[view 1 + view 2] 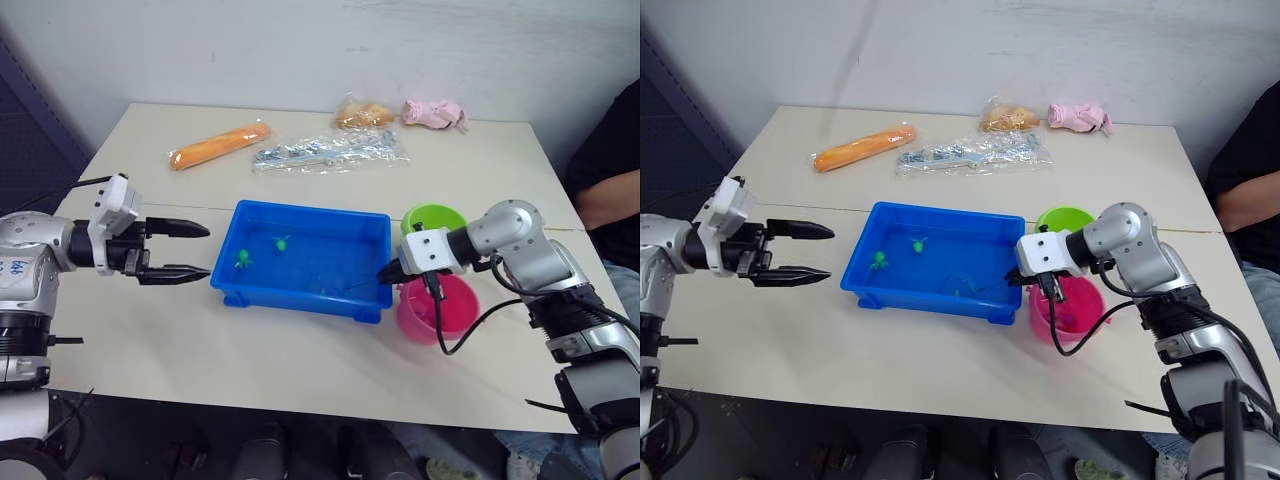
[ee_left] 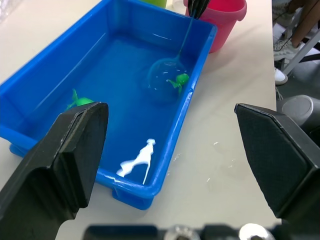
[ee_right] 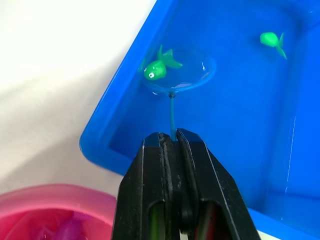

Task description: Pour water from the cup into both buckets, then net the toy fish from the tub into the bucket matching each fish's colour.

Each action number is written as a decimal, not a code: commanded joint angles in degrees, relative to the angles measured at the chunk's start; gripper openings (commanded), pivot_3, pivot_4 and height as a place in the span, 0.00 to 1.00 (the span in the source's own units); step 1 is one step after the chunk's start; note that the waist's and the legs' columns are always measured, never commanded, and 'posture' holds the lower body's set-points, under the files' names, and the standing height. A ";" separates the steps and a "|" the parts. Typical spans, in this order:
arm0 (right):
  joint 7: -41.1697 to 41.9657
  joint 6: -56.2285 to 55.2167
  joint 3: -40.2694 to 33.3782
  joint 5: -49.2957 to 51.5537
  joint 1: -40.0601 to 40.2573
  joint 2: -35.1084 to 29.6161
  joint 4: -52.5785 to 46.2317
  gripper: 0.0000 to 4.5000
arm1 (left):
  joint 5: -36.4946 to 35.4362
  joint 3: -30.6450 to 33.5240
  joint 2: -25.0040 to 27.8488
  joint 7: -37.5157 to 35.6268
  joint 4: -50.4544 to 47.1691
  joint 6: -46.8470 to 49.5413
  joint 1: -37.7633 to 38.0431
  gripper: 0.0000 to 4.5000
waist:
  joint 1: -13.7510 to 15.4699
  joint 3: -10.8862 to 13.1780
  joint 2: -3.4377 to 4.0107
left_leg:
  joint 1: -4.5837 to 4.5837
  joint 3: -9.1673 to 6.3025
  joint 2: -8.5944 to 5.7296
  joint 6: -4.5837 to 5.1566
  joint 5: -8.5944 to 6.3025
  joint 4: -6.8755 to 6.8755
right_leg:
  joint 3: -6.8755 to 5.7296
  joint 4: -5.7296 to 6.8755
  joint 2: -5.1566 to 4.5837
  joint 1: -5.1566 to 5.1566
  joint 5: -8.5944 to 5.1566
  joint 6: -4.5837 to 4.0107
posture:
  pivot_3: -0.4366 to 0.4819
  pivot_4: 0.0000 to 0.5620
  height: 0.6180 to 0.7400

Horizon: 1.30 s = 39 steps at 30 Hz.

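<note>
The right claw [image 3: 172,145] is clamping the thin handle of the net [image 3: 179,75], fingers pressed together on it, and is reaching over the near right corner of the blue tub [image 1: 300,225]. The handle is running straight out from the fingertips into the tub, so the hoop is lying directly ahead of the claw, down in the water. A green fish [image 3: 159,67] is sitting inside the hoop, toward its rim. Another green fish [image 3: 272,40] is floating farther along the tub, apart from the net, and the head views are showing one more over at the tub's left end.

The green bucket [image 1: 433,217] is standing just behind the right claw, and the pink bucket [image 1: 437,310] is touching the tub's corner just beneath that wrist, with something pink lying in it. Since the netted fish is green, the lift probably needs to carry it back over the wrist to the green bucket, not down into the pink one.

The left claw [image 1: 180,250] is hovering empty over the tabletop [image 1: 300,370] just left of the tub, fingers spread wide apart.
</note>
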 commanded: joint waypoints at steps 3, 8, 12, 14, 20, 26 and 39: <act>1.85 4.85 -2.31 3.12 -1.14 -0.41 -1.05 0.00 | -1.19 2.00 -0.12 -0.06 -3.19 0.30 1.71 0.97 | -0.04 0.00 0.00 | 0.00 0.00 0.00 0.01 -0.01 0.00 | 0.00 0.00 0.00 -0.01 0.00 0.00 | 0.48 0.27 1.00; 1.85 7.50 -4.03 4.28 -1.73 -0.77 -0.39 0.00 | -2.52 3.95 0.01 1.34 -7.08 1.92 5.45 0.97 | -0.02 0.00 0.00 | -0.01 -0.01 0.00 0.04 -0.03 -0.01 | 0.00 0.00 -0.01 -0.01 0.00 0.00 | 0.48 0.27 1.00; 1.98 8.21 -4.94 4.29 -2.96 -1.17 1.24 0.00 | -3.16 4.86 -0.27 2.48 -9.28 3.02 7.32 0.97 | -0.01 0.00 0.01 | 0.00 -0.01 0.00 0.13 -0.08 -0.01 | 0.00 0.00 -0.01 -0.01 0.00 0.00 | 0.48 0.27 1.00; 2.82 8.97 -5.10 4.66 -3.69 -1.44 2.11 0.00 | -3.23 5.05 -0.52 2.87 -9.82 3.35 7.64 0.97 | 0.00 0.01 0.01 | 0.00 -0.01 0.00 0.14 -0.08 -0.01 | 0.01 0.00 -0.01 -0.01 0.00 0.00 | 0.48 0.27 1.00; 3.22 10.88 -5.80 5.57 -4.46 -1.58 3.54 0.00 | -3.35 5.22 -1.03 3.78 -10.20 3.79 7.45 0.97 | 0.04 0.01 0.02 | 0.00 -0.01 0.00 0.15 -0.09 -0.01 | 0.00 0.00 -0.01 -0.01 0.00 0.00 | 0.48 0.27 1.00; 2.31 15.29 -8.45 7.23 -5.11 -2.13 4.69 0.00 | -3.79 5.66 -1.75 5.19 -10.97 4.01 8.07 0.97 | 0.01 0.01 0.02 | 0.00 0.00 0.00 0.14 -0.09 -0.01 | 0.00 0.00 -0.01 -0.01 0.00 0.00 | 0.48 0.27 1.00; -1.30 30.11 -18.19 15.11 1.66 -7.65 -6.43 0.00 | -6.83 8.17 -7.70 13.93 -17.37 6.37 9.83 0.97 | 0.31 0.02 0.04 | -0.04 0.00 0.00 0.15 -0.10 -0.03 | 0.00 -0.05 -0.02 -0.01 0.00 0.00 | 0.48 0.27 1.00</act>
